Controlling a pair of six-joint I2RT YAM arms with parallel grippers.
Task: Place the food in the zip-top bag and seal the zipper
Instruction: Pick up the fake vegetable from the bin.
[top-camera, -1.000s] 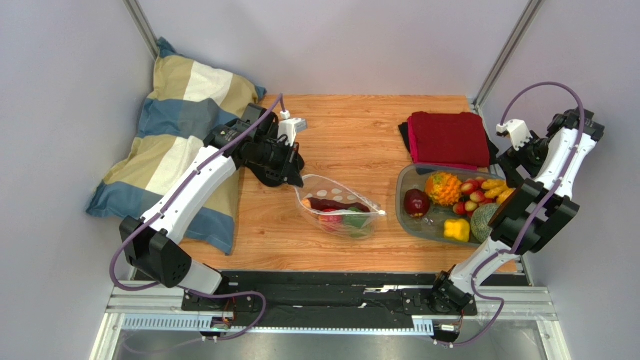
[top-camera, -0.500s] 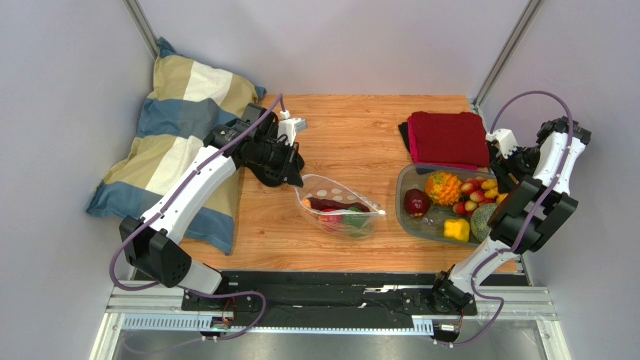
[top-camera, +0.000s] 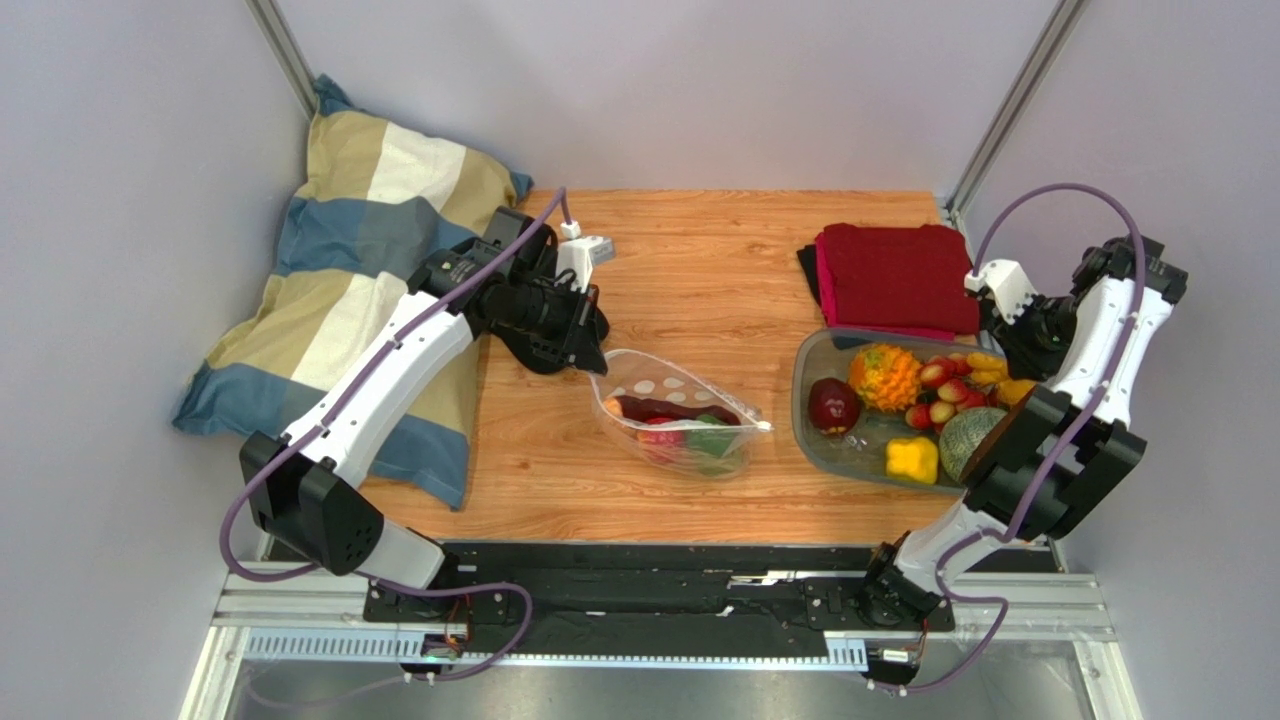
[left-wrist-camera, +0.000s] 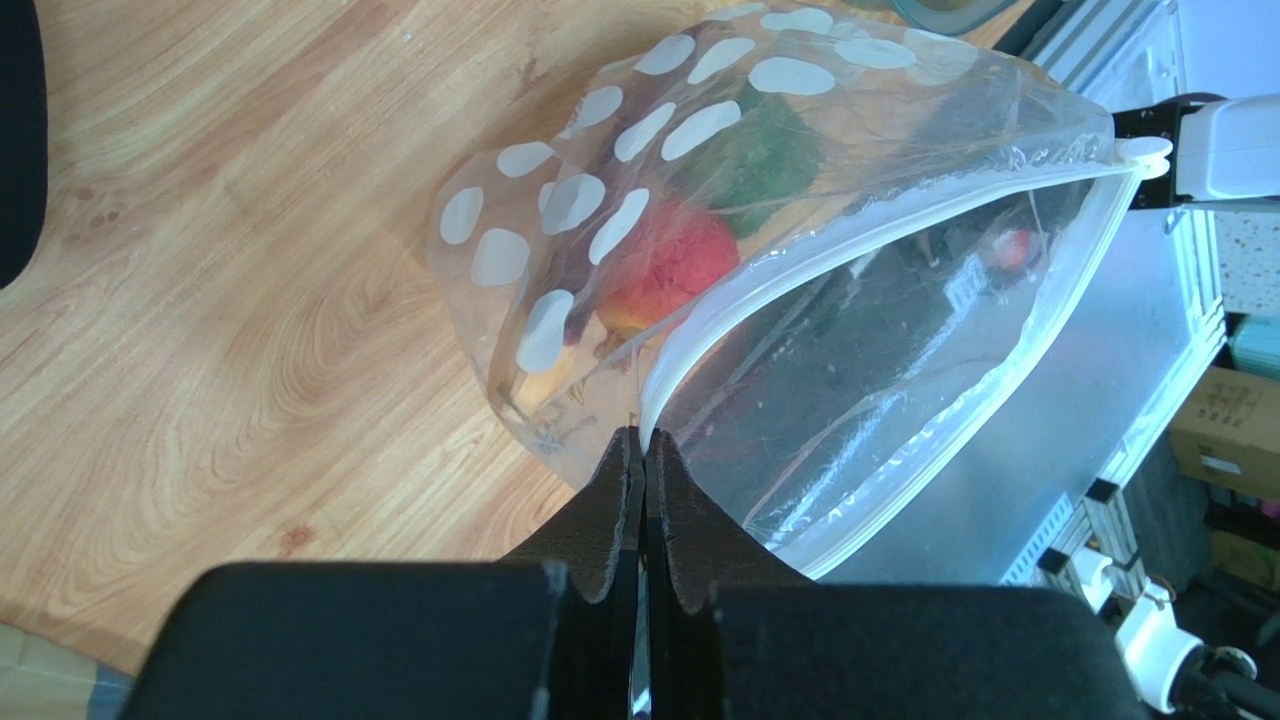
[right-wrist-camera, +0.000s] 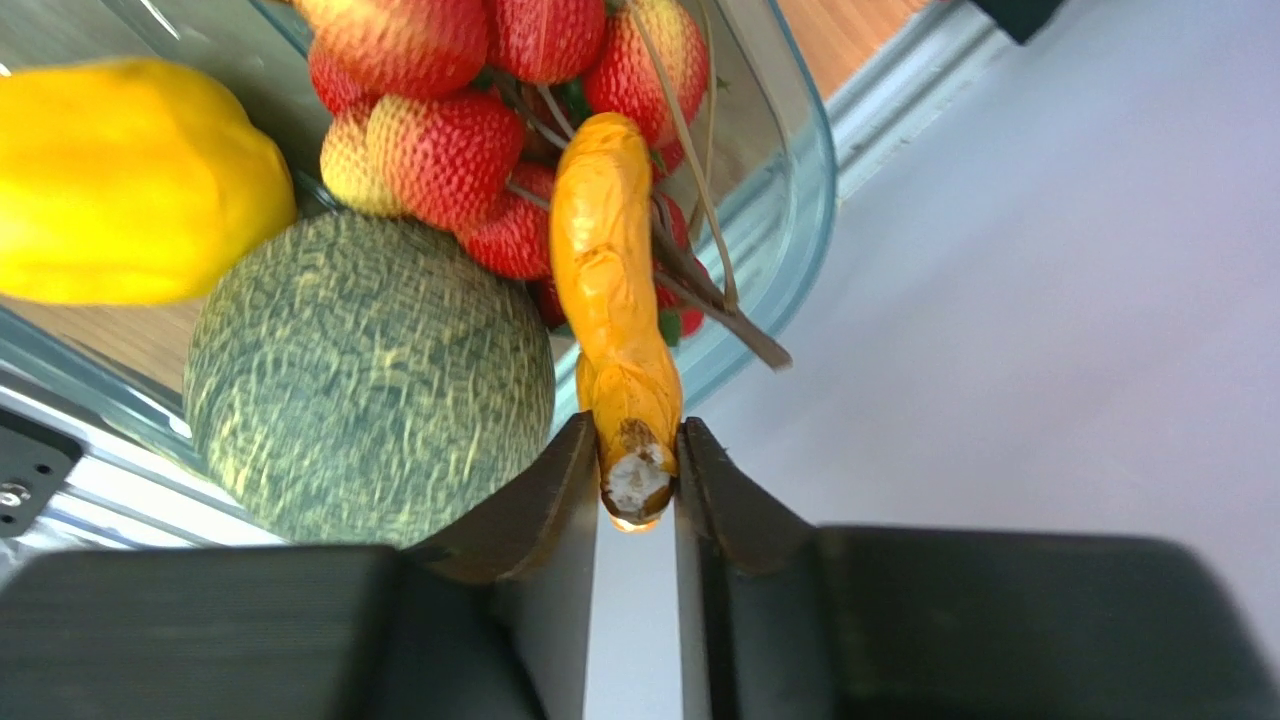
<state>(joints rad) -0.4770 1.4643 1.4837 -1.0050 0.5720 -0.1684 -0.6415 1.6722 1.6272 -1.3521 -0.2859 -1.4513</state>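
Pinching zipper (left-wrist-camera: 706, 318), left gripper (left-wrist-camera: 643, 450) clenched, right gripper (right-wrist-camera: 637, 480) grasping orange fruit (right-wrist-camera: 609, 285), grips legible only wrist-side

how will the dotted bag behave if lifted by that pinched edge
Probably floppy: the zip-top bag wrinkles and sags around the food. Held only where the left gripper pinches the zipper, it would likely hang, food sliding to the low end. The glossy film may slip.
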